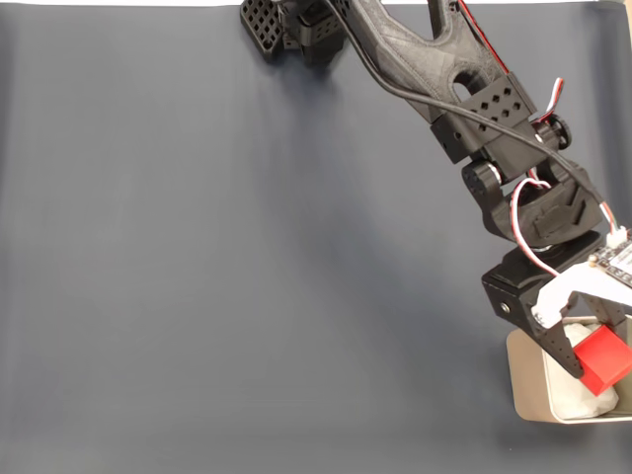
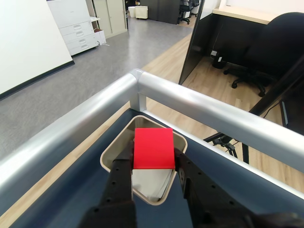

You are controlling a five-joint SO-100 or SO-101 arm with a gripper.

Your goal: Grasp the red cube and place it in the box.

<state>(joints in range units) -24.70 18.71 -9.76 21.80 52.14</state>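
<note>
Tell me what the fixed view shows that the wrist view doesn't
The fixed view alone shows the arm reaching down across the wide dark mat from above. The wrist view alone shows the metal corner rail at the table's edge and the room beyond, with an office chair and cabinets. Both show the pincer shut on the red cube, held over the box, which has white lining inside.

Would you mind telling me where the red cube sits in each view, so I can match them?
Fixed view: cube at lower right, held in the tool above the box.
Wrist view: cube at centre, between the fingers, over the box.
Shared landmark: the box.
</note>
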